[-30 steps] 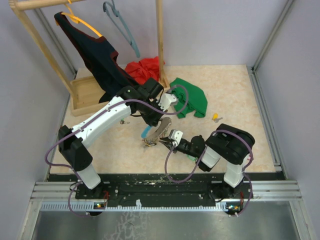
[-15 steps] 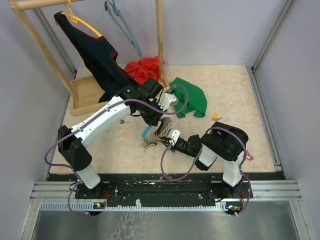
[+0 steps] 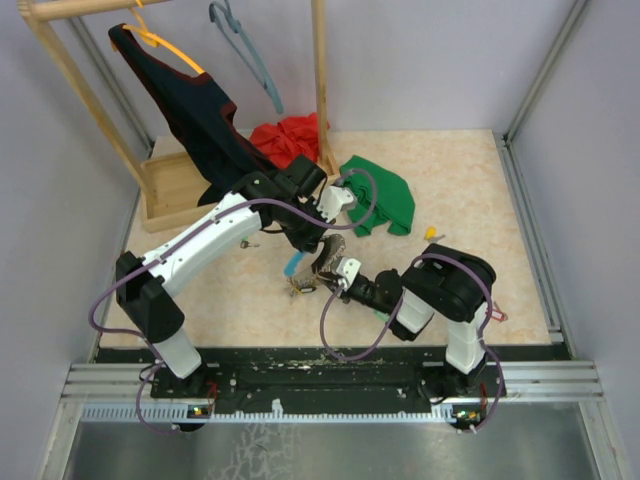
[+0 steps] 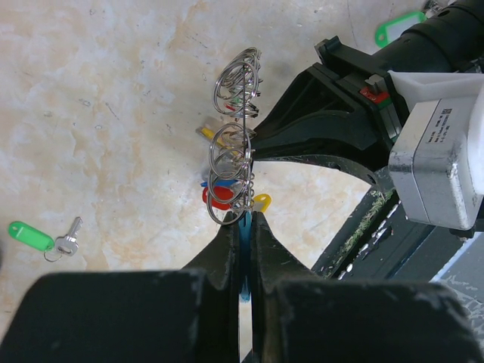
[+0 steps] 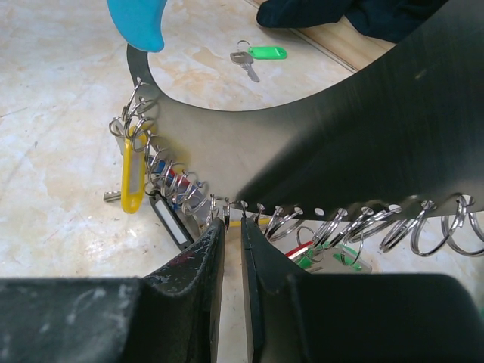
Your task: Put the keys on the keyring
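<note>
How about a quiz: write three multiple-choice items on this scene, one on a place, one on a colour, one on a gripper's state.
1. Where does the loose yellow-tagged key lie?
A) on the table, right of the green cloth
B) in a gripper
C) hidden from every view

2. What colour is the plastic piece on the keyring?
A) red
B) black
C) light blue

3. How is the right gripper?
A) wide open
B) slightly open at the keyring
C) holding cloth

Answers: 1 A, the top view shows it alone on the tabletop beside the cloth. 2 C, it looks light blue in both wrist views. 3 B, its fingers are slightly apart at the rings.
</note>
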